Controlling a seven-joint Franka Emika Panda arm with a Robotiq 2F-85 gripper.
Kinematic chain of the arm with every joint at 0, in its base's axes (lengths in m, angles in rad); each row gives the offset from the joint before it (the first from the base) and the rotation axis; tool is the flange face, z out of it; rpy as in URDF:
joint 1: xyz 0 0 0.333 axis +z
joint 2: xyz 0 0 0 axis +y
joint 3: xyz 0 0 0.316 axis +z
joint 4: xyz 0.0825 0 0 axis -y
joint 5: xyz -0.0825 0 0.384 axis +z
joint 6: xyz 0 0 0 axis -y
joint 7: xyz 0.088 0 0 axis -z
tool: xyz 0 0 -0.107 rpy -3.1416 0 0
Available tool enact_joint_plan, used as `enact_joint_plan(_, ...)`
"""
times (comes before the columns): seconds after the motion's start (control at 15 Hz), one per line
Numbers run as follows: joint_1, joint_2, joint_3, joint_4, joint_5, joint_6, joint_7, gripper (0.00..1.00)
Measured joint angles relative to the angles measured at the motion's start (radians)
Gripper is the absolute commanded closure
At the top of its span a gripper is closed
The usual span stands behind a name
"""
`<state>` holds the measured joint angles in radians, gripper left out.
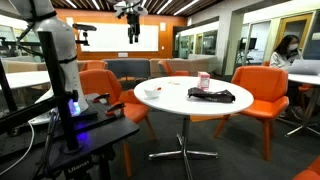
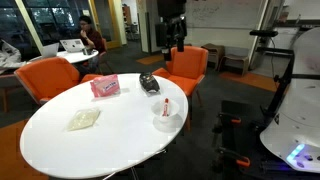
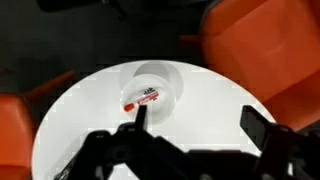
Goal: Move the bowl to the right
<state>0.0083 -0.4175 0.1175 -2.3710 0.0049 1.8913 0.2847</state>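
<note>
The gripper (image 3: 195, 128) is hovering lower frame, jaws spread wide. The bowl (image 3: 155, 90) is sitting mid-frame on the table (image 3: 85, 115).

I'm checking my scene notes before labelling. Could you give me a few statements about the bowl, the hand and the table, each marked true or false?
1. The hand grips the bowl. False: it hangs open, high above the bowl.
2. The bowl rests on the white table. True.
3. The black object lies inside the bowl. False: it lies apart from the bowl, on the white table.
4. Orange chairs stand by the white table. True.
</note>
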Motion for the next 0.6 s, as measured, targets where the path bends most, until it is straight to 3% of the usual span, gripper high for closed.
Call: enact_joint_plan(0.6,-0.005,0.019,-0.01,-0.001,0.0,0.037,0.027,0.0)
